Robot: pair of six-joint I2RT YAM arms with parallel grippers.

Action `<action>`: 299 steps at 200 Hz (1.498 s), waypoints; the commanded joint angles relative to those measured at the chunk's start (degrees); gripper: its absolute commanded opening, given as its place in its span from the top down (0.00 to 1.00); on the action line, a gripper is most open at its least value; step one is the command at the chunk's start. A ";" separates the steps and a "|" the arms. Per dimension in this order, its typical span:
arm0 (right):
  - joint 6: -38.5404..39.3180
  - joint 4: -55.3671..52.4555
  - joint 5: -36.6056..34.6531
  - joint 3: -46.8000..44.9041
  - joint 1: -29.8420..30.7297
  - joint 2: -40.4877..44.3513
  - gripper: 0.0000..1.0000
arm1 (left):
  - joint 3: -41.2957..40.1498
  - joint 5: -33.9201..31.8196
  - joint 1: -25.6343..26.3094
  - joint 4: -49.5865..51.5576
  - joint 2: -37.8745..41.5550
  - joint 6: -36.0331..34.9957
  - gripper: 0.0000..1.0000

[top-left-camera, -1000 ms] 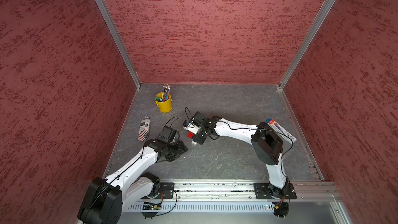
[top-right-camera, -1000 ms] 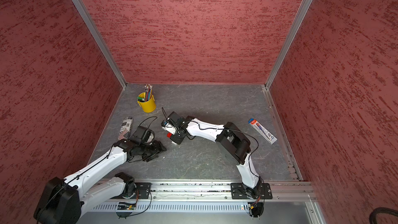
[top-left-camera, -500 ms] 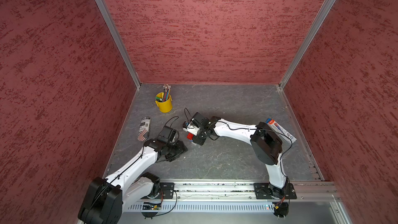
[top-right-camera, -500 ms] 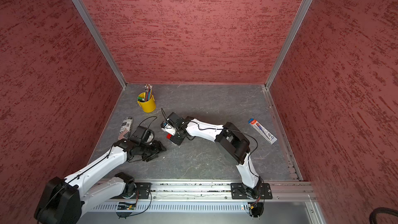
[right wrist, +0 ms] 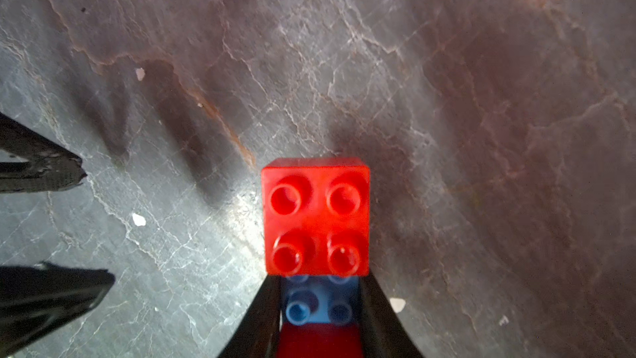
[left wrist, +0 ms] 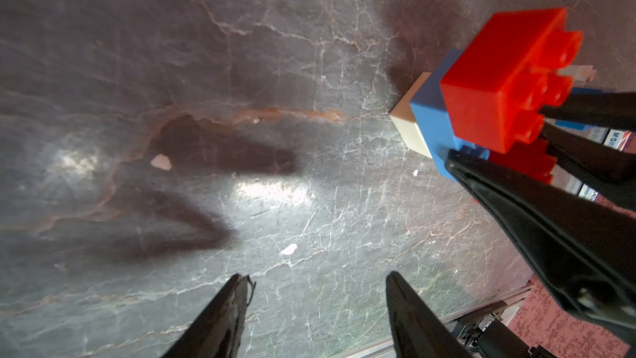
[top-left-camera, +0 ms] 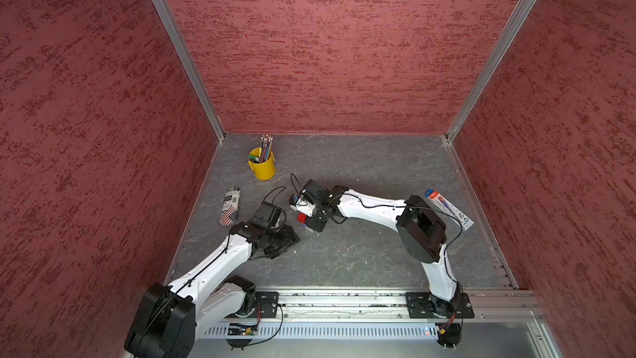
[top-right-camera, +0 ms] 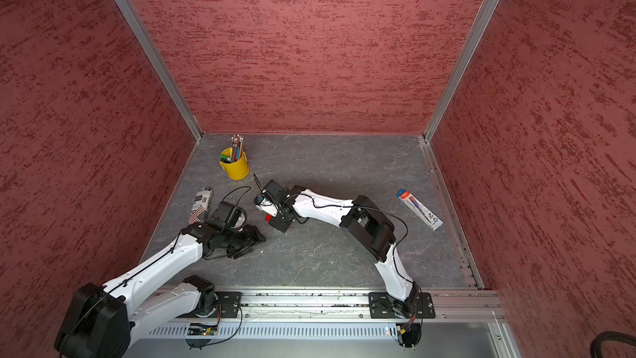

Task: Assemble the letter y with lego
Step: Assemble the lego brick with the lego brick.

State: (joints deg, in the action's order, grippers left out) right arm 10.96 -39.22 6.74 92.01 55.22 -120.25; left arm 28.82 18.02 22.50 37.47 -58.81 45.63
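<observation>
The right end effector is clamped tight on the long blue rectangular plastic brick, the crossbar of the small letter y figure of joined studded bricks. Two red square bricks sit on that bar, one just past the fingertips and one back between the fingers. A white square brick sits under the blue, touching or almost touching the grey stone-patterned table; I cannot tell which.

The figure is near the yellow metal pencil cup, on the side toward the robot's base. The left end effector holds nothing, its jaws about half apart, just beside the figure and farther from the cup.

The build looks late: both arms are on, and the stem is being finished or checked. Whether the tail brick is attached is hidden. The next move likely calls for the left end effector to close in squarely and steady or press the stem while the right one keeps the bar level, so that no joint pops loose.
</observation>
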 commanded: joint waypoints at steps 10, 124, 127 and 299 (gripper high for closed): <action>0.29 -3.48 -1.56 0.21 0.94 -5.11 0.74 | -0.60 0.26 -0.36 0.74 1.40 -0.43 0.34; 0.02 -5.50 -1.95 2.10 1.51 -8.30 0.77 | -0.62 -0.09 -0.36 3.14 4.01 -0.38 0.34; -0.04 -5.51 -1.94 2.14 1.52 -8.23 0.77 | -0.62 -0.07 -0.37 3.07 3.99 -0.43 0.34; -2.74 -4.24 -2.90 3.43 0.89 -3.52 0.75 | 1.30 -0.49 -0.40 2.89 3.43 -1.47 0.34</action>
State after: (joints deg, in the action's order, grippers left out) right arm 9.19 -43.27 5.13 96.90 55.75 -122.91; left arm 29.04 17.96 22.50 40.03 -56.18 44.71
